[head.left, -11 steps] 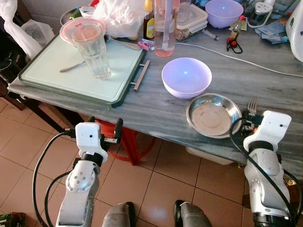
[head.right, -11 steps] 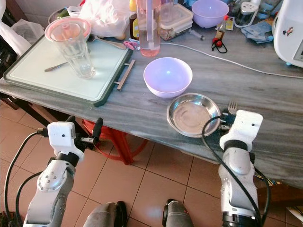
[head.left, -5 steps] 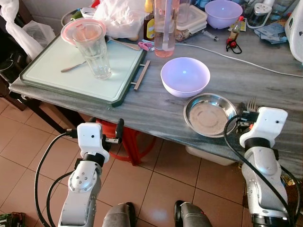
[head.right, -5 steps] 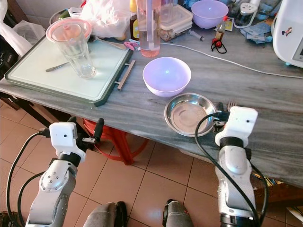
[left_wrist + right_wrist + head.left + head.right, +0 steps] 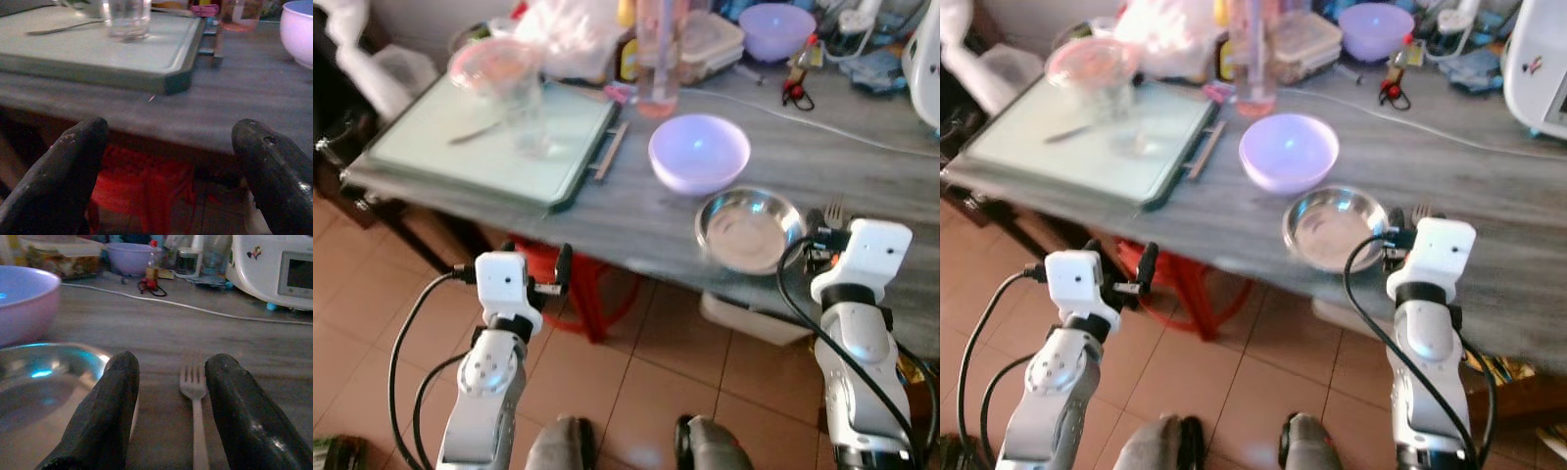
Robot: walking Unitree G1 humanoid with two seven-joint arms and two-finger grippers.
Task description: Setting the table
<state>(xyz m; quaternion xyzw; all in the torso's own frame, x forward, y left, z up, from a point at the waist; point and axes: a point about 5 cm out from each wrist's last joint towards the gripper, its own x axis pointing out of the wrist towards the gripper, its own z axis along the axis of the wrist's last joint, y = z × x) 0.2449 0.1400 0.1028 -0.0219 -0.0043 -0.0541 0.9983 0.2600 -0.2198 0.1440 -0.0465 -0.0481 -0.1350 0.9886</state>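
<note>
A fork lies flat on the grey marble table, just right of a round steel plate. My right gripper is open well above the table, one finger on each side of the fork, the left finger at the plate's rim. In the head view this gripper sits at the table's front edge. A purple bowl stands behind the plate. My left gripper hangs open in front of the table's edge, holding nothing. A green tray at the left carries a glass and a spoon.
At the back stand a second purple bowl, a pink-tinted jug, food boxes and a white appliance. A white cable crosses the table. A red stool is under the table, above a tiled floor.
The head views have shifted slightly and blurred, so the camera moved. The left gripper keeps about the same place; the right one has risen but stays astride the fork.
</note>
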